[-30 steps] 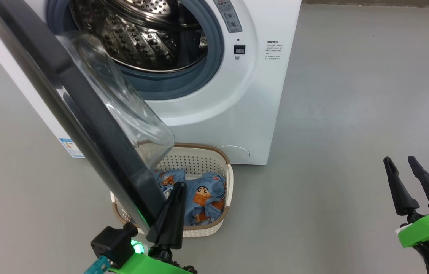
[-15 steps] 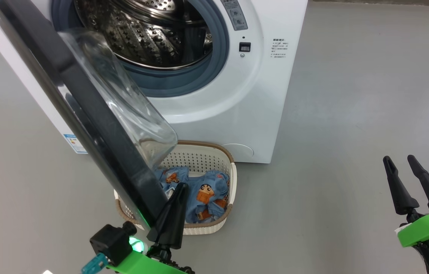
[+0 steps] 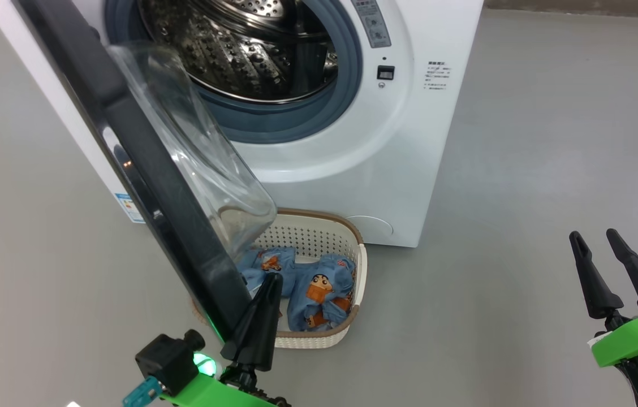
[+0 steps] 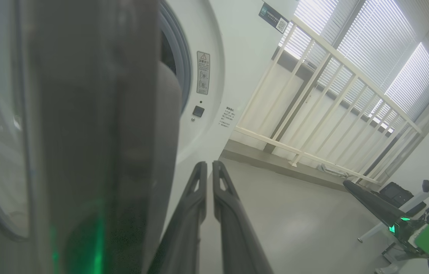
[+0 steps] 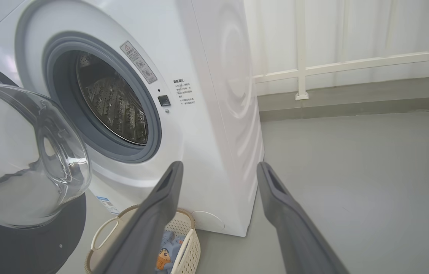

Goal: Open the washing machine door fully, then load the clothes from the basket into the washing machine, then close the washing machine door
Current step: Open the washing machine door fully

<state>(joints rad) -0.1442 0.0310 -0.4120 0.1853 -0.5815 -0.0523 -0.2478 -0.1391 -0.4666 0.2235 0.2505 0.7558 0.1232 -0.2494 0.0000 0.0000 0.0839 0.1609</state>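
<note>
Left gripper (image 3: 271,281), clenched empty, sits just right of the door's (image 3: 143,164) near edge; right gripper (image 3: 595,237) spread, idle. Door likely heavy, stiff, slippery: push its rim. Clothes (image 3: 319,288), soft, light, lie in the basket (image 3: 361,265).

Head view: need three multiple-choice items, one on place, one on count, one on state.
1. Where is the basket relative to the washing machine?
A. on top
B. on the floor in front
C. inside
2. How many bundles of clothes lie in it?
A. one
B. two
C. four
3. The right gripper is:
A. open, empty
B. shut on fabric
C. shut on the door rim

Answers:
1 B, it sits on the floor below the opening.
2 B, two blue bundles show.
3 A, its fingers stand apart with nothing between.
</note>
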